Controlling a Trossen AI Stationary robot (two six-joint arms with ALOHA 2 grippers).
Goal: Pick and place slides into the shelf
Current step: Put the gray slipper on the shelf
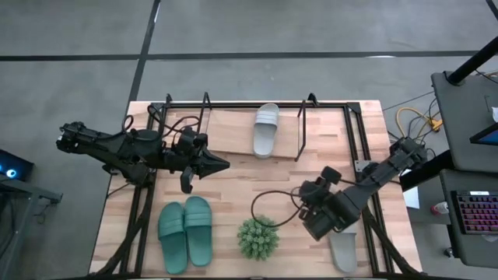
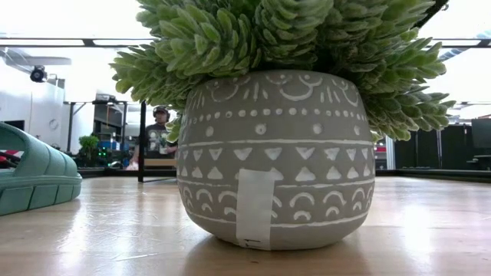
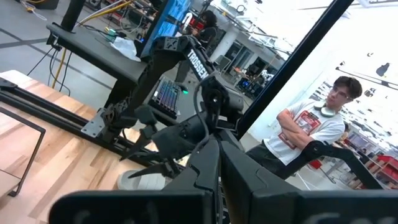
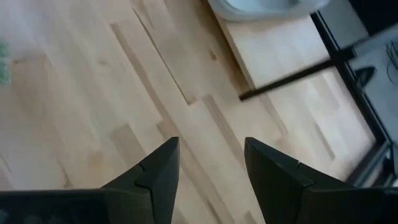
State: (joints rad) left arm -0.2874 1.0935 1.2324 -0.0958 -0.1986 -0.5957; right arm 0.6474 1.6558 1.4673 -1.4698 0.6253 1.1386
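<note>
The shelf (image 1: 233,131), a wooden board with black wire loops, stands at the table's far side. One pale grey slide (image 1: 266,130) lies flat on its board. The teal pair (image 1: 185,232) lies sole down at the near left. A second grey slide (image 1: 343,251) lies at the near right, partly under my right arm. My right gripper (image 4: 210,163) hangs open above bare wood beside that slide, nothing between its fingers. My left gripper (image 1: 222,164) is shut and level, in front of the shelf's left half, holding nothing.
A spiky green plant (image 1: 258,237) in a patterned grey pot (image 2: 276,153) stands near the front edge, between the teal pair and the near grey slide. Black frame rails (image 1: 359,148) run along the table's sides. A person (image 3: 311,130) stands beyond the table.
</note>
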